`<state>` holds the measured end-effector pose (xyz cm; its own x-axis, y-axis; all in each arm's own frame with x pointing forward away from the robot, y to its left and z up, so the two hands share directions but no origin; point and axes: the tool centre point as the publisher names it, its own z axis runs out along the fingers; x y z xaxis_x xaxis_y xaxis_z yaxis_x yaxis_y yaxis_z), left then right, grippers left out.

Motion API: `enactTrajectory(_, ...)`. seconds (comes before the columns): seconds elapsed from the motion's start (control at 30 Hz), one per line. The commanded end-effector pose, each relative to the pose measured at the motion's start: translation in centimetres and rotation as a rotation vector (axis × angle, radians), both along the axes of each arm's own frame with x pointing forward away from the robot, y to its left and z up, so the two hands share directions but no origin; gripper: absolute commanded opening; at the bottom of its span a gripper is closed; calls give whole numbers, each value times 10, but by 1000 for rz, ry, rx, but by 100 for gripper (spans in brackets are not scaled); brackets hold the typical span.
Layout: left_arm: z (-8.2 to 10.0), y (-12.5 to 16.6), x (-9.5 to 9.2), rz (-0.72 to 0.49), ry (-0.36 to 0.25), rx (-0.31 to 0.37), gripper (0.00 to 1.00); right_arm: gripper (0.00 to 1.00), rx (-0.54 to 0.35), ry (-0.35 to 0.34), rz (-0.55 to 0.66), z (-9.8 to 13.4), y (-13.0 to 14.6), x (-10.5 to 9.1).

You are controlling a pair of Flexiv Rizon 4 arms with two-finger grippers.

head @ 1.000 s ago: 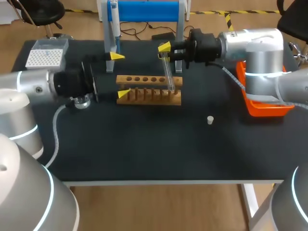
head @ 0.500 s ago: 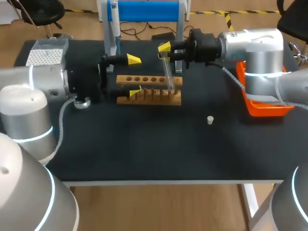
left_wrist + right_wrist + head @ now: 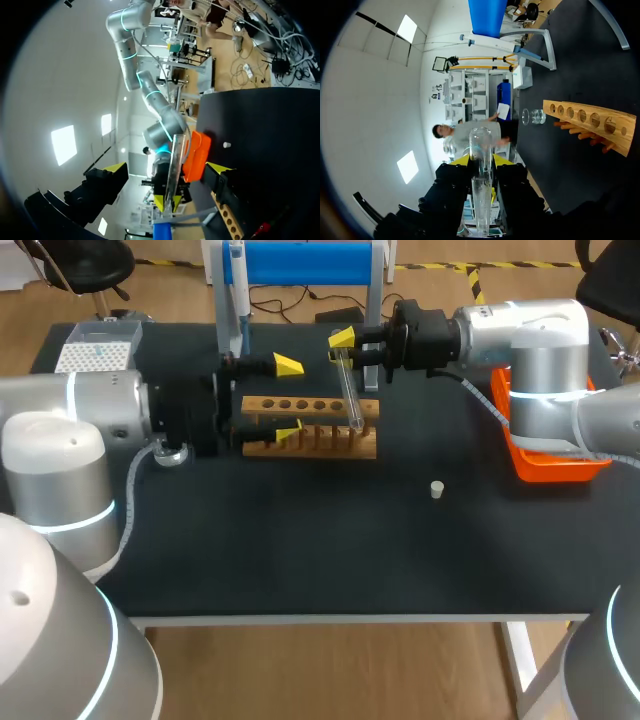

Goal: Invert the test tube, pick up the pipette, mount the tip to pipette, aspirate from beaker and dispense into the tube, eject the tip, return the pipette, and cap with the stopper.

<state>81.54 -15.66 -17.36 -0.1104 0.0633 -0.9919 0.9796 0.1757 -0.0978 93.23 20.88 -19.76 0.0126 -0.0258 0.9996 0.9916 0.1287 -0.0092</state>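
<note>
While the right gripper [image 3: 345, 348] is clamped on the tube's [image 3: 349, 390] upper end, holding it tilted over the rack's [image 3: 320, 445] right end, the left gripper [image 3: 288, 398] faces it, wide open and empty (likely ready to take it for inverting).

Lab bench: black table [image 3: 330, 540] with wooden tube rack [image 3: 310, 428], test tube [image 3: 350, 395], tip box [image 3: 95, 358], blue pipette stand [image 3: 305, 262], orange bin [image 3: 548, 466].

Left hand [image 3: 289, 397] spread wide; right hand [image 3: 340, 348] clamped tight.
</note>
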Motion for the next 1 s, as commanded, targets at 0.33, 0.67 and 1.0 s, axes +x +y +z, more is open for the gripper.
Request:
enactTrajectory(0.33, -7, -38, 17, -153, -89, 10, 100, 0, -3, 0, 1, 1, -1, 0)
enactTrajectory(0.67, -7, -63, 23, -270, -119, -8, 100, 0, -3, 0, 1, 1, -1, 0)
enactTrajectory(1.0, -13, -82, 18, -280, -125, -50, 100, 0, -3, 0, 1, 1, -1, 0)
